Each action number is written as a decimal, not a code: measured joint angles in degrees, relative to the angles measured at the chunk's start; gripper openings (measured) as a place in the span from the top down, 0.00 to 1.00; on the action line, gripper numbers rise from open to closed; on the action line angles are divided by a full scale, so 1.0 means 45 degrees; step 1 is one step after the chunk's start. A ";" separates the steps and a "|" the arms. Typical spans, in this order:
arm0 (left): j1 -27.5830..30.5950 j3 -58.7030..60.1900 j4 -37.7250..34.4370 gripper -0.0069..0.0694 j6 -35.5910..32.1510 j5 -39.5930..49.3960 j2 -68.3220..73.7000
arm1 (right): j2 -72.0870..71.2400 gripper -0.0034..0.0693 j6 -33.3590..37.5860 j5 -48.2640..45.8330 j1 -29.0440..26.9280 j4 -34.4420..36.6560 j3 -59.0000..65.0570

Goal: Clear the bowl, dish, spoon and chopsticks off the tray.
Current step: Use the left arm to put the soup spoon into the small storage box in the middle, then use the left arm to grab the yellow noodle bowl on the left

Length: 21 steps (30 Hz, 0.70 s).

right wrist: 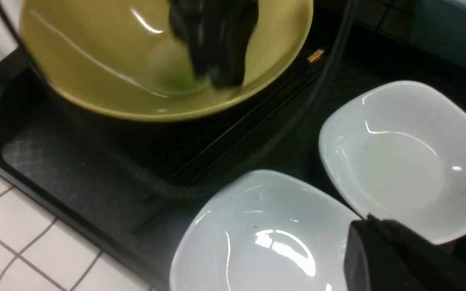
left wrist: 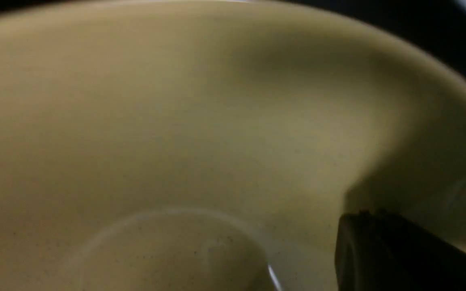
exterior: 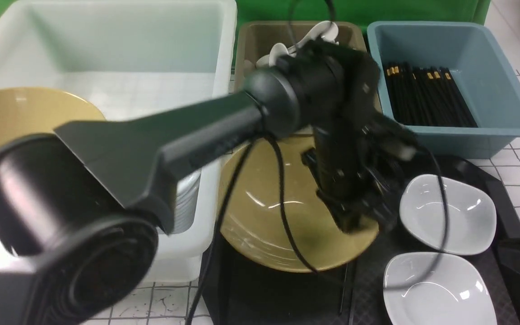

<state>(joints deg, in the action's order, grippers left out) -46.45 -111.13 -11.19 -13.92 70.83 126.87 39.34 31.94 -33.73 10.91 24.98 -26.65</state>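
Note:
The mustard-yellow bowl (exterior: 269,212) (right wrist: 107,52) sits on the left part of the black tray (exterior: 503,198) (right wrist: 55,161). My left gripper (exterior: 359,221) (right wrist: 217,68) is shut and reaches down inside the bowl near its right rim; no grip on the rim shows. Its wrist view shows only the bowl's inside (left wrist: 176,141) and one dark fingertip (left wrist: 362,242). Two white dishes (exterior: 447,212) (exterior: 440,291) rest on the tray's right side. Black chopsticks with a gold band (right wrist: 316,55) lie on the tray between bowl and dishes. My right gripper (right wrist: 368,222) hovers shut and empty over the dishes. No spoon shows on the tray.
A big white tub (exterior: 120,27) at the left holds another yellow bowl (exterior: 16,117) and stacked white dishes (exterior: 188,203). Behind the tray, a brown tub (exterior: 251,45) holds white spoons. A blue-grey tub (exterior: 503,76) holds several black chopsticks. My left arm spans the front view.

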 joint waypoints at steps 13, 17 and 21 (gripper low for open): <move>0.1169 -0.0823 0.1600 0.70 0.0982 -0.0006 -0.1639 | 0.0000 0.90 0.0000 -0.0375 0.0005 0.0005 0.0010; 0.1886 -0.0650 0.2975 0.45 0.2157 0.0006 -0.1560 | 0.0000 0.90 -0.0013 -0.0376 0.0005 0.0005 0.0010; 0.2133 -0.0087 0.3206 0.25 0.2718 -0.0006 -0.1332 | 0.0000 0.90 -0.0013 -0.0376 0.0005 0.0005 0.0010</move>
<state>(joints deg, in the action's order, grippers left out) -36.85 -111.52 3.23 -1.69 70.80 120.87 39.34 31.88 -35.42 10.93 25.00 -26.61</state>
